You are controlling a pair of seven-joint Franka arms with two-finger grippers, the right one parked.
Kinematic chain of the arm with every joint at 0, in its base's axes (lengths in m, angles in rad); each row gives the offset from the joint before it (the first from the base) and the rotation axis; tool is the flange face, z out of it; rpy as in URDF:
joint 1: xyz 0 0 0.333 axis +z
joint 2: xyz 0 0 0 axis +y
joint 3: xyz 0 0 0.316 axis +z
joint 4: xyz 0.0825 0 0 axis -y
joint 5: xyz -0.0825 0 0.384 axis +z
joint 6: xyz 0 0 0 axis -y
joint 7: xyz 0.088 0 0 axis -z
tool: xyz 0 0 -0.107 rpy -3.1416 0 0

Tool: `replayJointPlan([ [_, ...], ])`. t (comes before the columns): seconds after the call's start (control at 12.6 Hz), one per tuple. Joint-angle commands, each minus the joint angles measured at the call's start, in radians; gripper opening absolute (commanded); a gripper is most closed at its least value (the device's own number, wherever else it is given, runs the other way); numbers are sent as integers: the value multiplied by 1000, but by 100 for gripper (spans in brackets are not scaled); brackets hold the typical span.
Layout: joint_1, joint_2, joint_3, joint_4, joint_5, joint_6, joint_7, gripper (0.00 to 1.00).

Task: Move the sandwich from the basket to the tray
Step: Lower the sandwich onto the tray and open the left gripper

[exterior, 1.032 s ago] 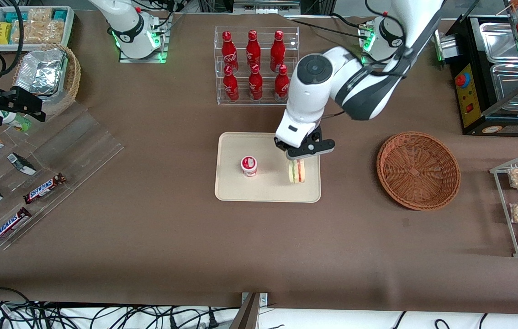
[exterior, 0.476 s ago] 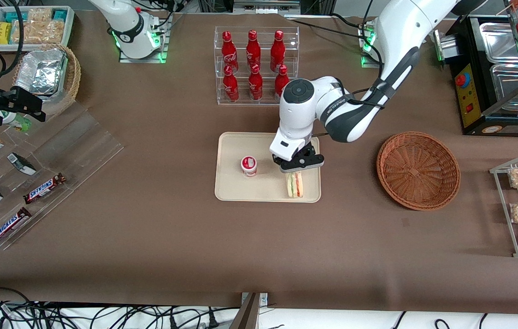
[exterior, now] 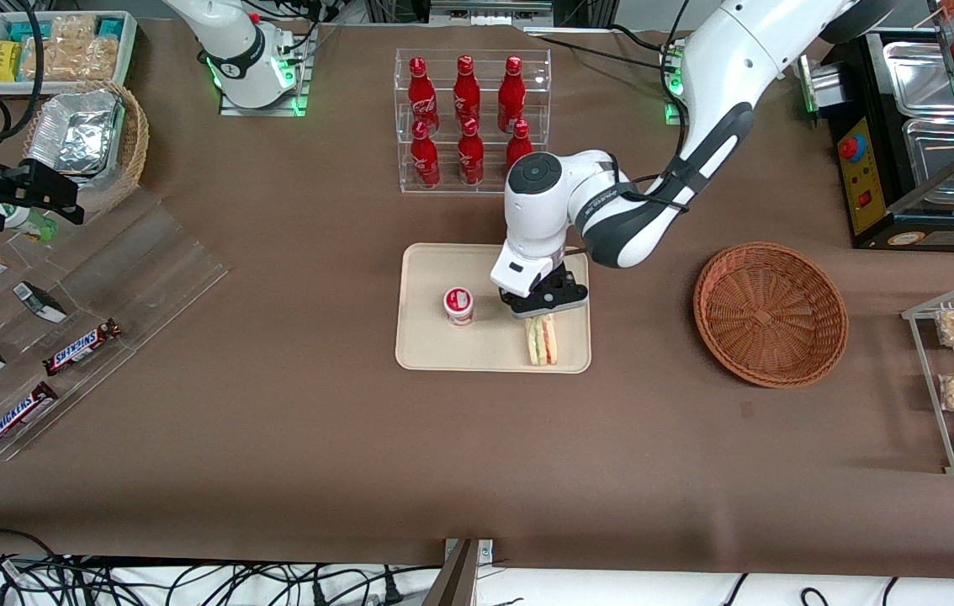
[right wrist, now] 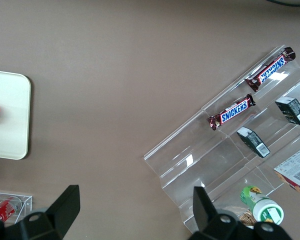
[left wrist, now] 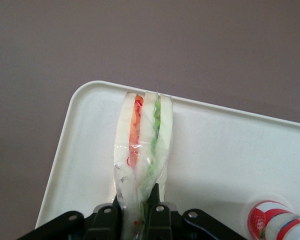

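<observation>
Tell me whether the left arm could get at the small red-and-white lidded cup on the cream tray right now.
Probably not yet: its end effector is shut on the wrapped sandwich, beside the cup.

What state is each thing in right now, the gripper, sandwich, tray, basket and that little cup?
gripper: shut on the sandwich, above the tray
sandwich: just above the tray, held
tray: holds only the cup
basket: empty
cup: upright on the tray, lid on
</observation>
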Motion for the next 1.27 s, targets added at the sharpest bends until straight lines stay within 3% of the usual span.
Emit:
replayJointPlan([
  [0.0,-12,13,1,6,48,1,-47,20],
  [1.19,-15,-4,-8,-42,49,-60,-41,20],
])
